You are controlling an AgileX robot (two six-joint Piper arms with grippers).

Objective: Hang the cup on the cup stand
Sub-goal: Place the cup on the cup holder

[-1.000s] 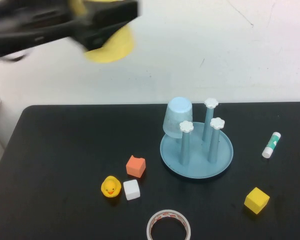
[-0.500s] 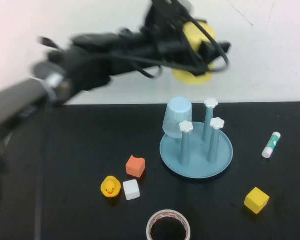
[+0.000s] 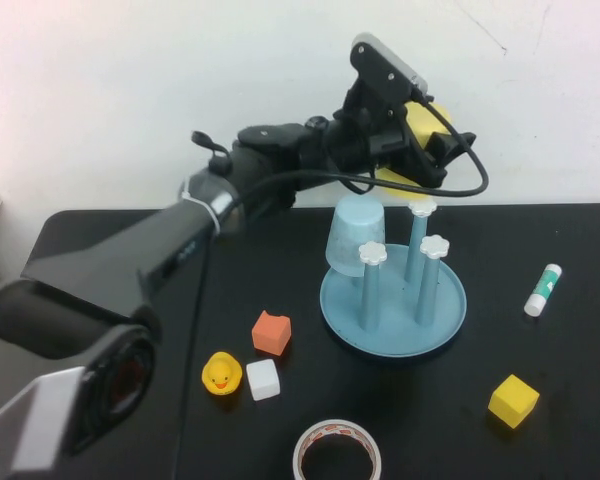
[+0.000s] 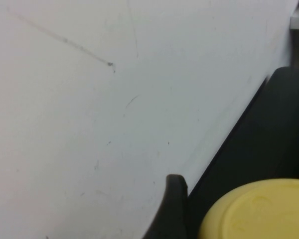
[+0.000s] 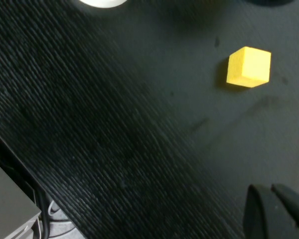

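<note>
My left gripper [image 3: 412,150] holds the yellow cup [image 3: 421,113] in the air, just above and behind the back post of the cup stand [image 3: 442,322]. The cup is tilted and mostly hidden by the gripper and its cable. In the left wrist view the cup's yellow bottom [image 4: 259,211] fills the corner beside one dark finger [image 4: 172,209]. The stand's three bare posts carry white flower caps [image 3: 422,207]. My right gripper [image 5: 267,187] is shut and empty, high over the black table near a yellow cube [image 5: 248,66].
A pale blue cup [image 3: 356,235] hangs upside down on the stand's back-left post. On the table [image 3: 120,300] lie an orange block [image 3: 271,333], a white cube [image 3: 263,380], a rubber duck [image 3: 221,374], a tape roll [image 3: 337,452], a yellow cube [image 3: 513,401] and a glue stick [image 3: 542,290].
My left arm has swung from the upper left to the right and down with the yellow cup, ending just above the stand's back post. Nothing on the table has moved.
</note>
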